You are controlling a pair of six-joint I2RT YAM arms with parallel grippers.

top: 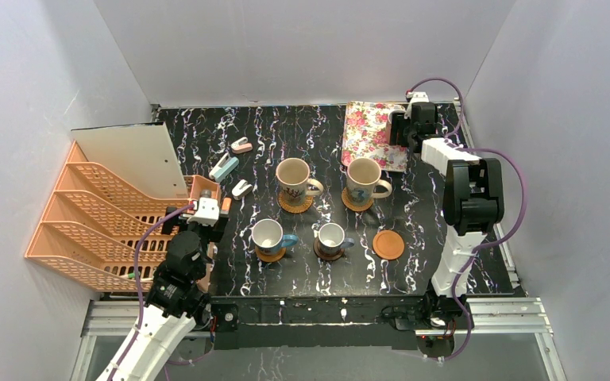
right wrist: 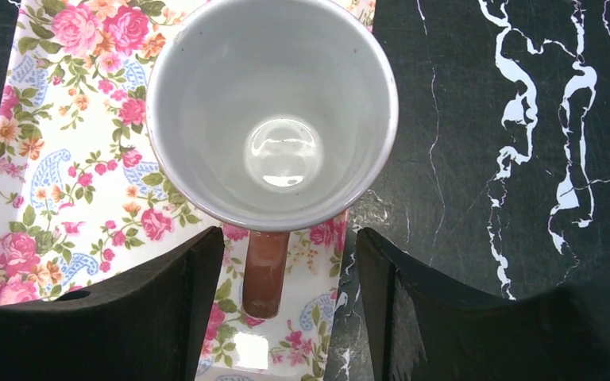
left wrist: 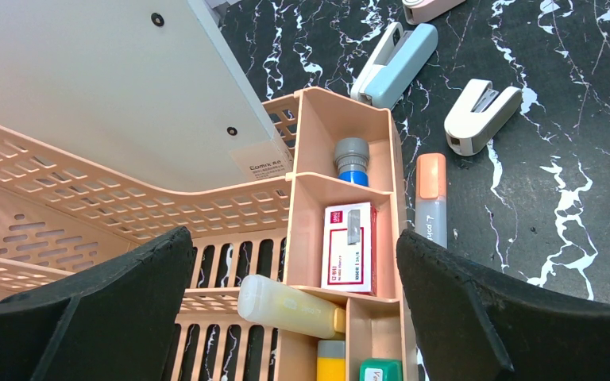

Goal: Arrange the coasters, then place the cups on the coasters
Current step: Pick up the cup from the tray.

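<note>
Straddling the reddish handle of a white-lined mug with the right gripper, jaws apart, clear of both sides. Standing upright on the floral tray, far right. Lying bare near the front, one orange-brown coaster. Hanging spread wide over the peach organizer, left gripper.

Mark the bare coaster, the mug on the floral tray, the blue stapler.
bare coaster (top: pixel 388 244), top view, its centre.
mug (right wrist: pixel 272 119), right wrist view, inner wall.
blue stapler (left wrist: pixel 401 62), left wrist view, top cover.

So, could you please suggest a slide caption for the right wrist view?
Right pincer open astride the reddish handle of a white-lined mug standing on the floral tray.
</note>
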